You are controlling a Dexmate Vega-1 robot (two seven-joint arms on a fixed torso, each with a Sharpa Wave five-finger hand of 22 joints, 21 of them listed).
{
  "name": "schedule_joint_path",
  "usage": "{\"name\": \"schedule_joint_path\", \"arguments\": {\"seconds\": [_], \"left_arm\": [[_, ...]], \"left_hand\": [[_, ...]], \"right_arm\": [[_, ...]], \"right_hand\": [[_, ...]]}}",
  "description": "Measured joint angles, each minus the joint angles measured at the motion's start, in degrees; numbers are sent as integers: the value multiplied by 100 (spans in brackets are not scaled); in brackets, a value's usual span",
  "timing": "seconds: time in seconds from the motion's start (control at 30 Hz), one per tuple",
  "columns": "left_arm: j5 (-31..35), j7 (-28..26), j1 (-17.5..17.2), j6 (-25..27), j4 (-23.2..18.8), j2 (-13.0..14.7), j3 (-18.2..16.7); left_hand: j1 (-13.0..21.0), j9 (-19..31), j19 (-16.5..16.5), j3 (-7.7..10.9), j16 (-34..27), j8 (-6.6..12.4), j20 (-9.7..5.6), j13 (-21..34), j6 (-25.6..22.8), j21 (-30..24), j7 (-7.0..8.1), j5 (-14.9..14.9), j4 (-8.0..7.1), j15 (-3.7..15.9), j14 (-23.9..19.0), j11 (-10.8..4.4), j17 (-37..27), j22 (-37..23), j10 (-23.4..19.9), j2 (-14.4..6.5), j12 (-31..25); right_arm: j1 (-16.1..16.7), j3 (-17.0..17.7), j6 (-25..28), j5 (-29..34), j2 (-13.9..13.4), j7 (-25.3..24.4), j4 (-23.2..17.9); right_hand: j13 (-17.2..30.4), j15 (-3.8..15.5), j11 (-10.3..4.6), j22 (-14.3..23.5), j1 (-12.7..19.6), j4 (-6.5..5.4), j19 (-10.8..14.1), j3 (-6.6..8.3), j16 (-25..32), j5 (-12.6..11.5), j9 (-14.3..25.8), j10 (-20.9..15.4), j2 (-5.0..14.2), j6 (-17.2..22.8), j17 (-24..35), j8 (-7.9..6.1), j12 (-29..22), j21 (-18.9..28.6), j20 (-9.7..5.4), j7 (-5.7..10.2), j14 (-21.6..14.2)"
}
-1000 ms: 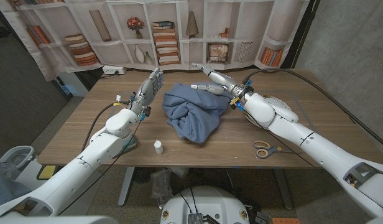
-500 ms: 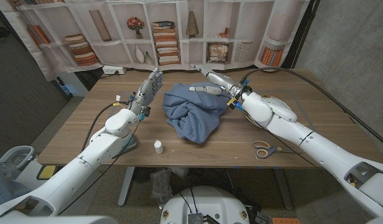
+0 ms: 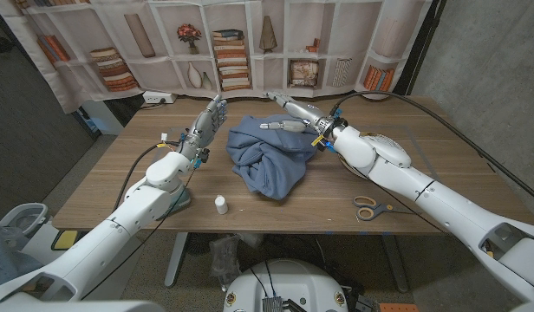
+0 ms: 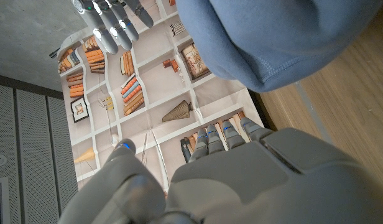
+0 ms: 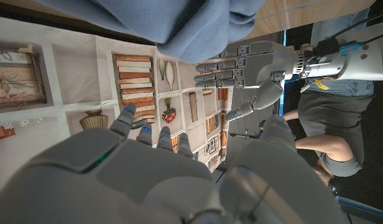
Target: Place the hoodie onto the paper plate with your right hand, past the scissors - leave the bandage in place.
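Note:
The blue hoodie (image 3: pixel 271 160) lies crumpled in the middle of the wooden table (image 3: pixel 120 186). My right hand (image 3: pixel 293 118) hovers over its far edge, fingers stretched out and apart, holding nothing. To the hoodie's left my left hand (image 3: pixel 206 126) points forward over the table with fingers spread and nothing in it. The scissors (image 3: pixel 367 208) lie near the front edge on the right. A small white bandage roll (image 3: pixel 221 204) stands in front of the hoodie. The paper plate (image 3: pixel 406 147) is mostly hidden behind my right forearm. The hoodie (image 4: pixel 272 37) shows close in the left wrist view, and the hoodie (image 5: pixel 179 22) in the right wrist view too.
A bookshelf backdrop (image 3: pixel 232 52) hangs behind the table. A seated person (image 5: pixel 341 124) shows at the edge of the right wrist view, behind my left hand (image 5: pixel 253 68). Bare wood lies to the right of the scissors.
My right hand has shifted slightly left along the hoodie's far edge, still with its fingers out. The left hand, hoodie, scissors and bandage have not moved.

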State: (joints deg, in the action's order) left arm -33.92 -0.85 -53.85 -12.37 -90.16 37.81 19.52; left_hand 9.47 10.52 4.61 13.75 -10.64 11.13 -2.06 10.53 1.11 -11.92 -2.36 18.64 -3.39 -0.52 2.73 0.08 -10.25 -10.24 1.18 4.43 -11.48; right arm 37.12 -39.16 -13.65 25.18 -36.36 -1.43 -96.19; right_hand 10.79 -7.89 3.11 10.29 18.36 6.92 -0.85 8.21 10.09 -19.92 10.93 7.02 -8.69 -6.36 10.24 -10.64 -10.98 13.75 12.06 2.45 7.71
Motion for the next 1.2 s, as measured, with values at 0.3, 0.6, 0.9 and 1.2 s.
{"name": "schedule_joint_path", "arguments": {"seconds": [0.3,0.6,0.9,1.2], "left_arm": [[-4,4,0,-7,-4,20,-26],[-7,4,0,-9,-14,29,-41],[-15,24,15,-22,10,26,-42],[-19,42,37,-37,58,5,-39]], "left_hand": [[0,0,0,-19,0,0,0,0,-31,0,32,0,19,0,0,0,0,0,0,0,0],[0,0,0,-18,0,0,0,0,-31,0,32,0,18,0,0,0,0,0,0,0,0],[0,0,0,-41,0,0,0,0,-53,0,10,0,-5,0,0,0,0,0,0,0,0],[0,0,0,-41,0,0,0,0,-62,0,0,0,-5,0,0,0,0,0,0,0,0]], "right_arm": [[-30,-133,353,333,-13,12,-167],[-24,-273,600,748,-18,-91,-302],[-97,-370,658,855,6,-48,-295],[-187,-477,721,985,32,49,-261]], "right_hand": [[0,-71,79,0,0,-7,51,-86,0,-77,0,161,1,-155,0,0,0,-6,11,-51,133],[0,-71,89,-1,0,-15,51,-141,0,-153,0,171,1,-165,0,0,-33,-67,11,-61,133],[-1,-71,100,-1,0,-24,82,-244,31,-220,0,182,2,-164,0,-22,-33,-128,42,-61,132],[-1,-92,111,-1,0,-23,81,-291,31,-265,0,194,2,-164,0,-22,-33,-133,42,-61,153]]}}
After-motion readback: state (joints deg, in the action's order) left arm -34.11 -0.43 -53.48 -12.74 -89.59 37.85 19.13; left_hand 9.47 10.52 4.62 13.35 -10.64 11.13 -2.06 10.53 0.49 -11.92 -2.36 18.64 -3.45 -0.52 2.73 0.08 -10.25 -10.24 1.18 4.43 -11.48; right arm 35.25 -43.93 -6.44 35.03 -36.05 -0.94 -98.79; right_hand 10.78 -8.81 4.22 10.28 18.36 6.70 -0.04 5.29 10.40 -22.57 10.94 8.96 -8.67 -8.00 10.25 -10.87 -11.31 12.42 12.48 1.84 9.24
